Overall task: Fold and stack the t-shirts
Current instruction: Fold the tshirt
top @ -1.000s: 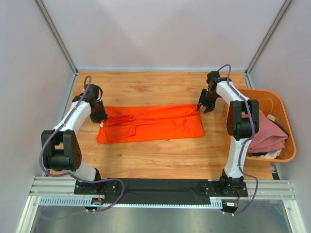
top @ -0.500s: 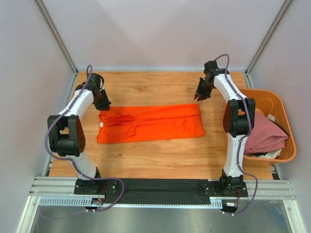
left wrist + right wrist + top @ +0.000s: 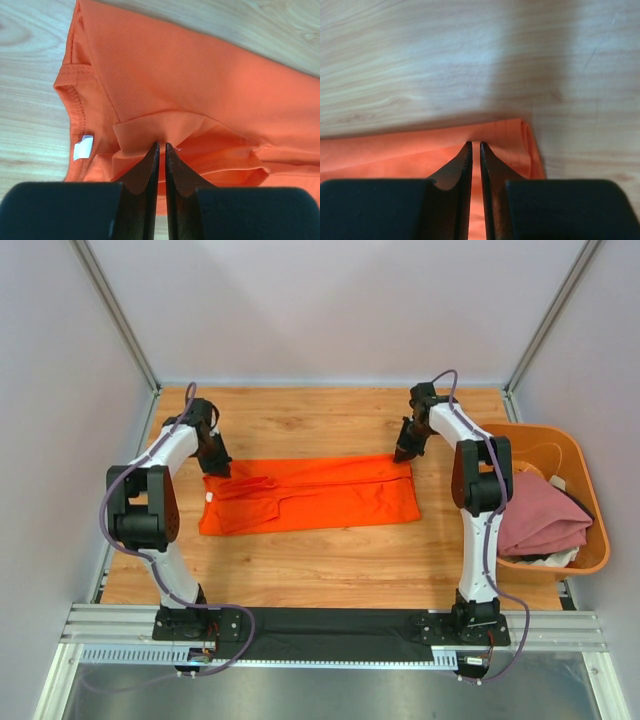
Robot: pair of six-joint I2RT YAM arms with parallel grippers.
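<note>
The bright orange t-shirt (image 3: 310,495) lies flat on the wooden table, folded into a long band, collar end to the left. My left gripper (image 3: 218,466) is shut, its tips over the shirt's far left corner; in the left wrist view (image 3: 160,145) they rest at a folded sleeve flap of the shirt (image 3: 200,85). My right gripper (image 3: 400,453) is shut at the shirt's far right corner; in the right wrist view (image 3: 475,144) its tips sit at the cloth's far edge (image 3: 395,150). I see no cloth between either pair of jaws. The dusty pink t-shirt (image 3: 540,515) lies crumpled in the tub.
A rigid orange plastic tub (image 3: 530,430) stands at the table's right edge beside the right arm. A white label (image 3: 83,147) shows at the orange shirt's collar. Grey walls close the table at the back and both sides.
Both grippers shifted a little and came down at the shirt's far edge. The shirt has not moved.
</note>
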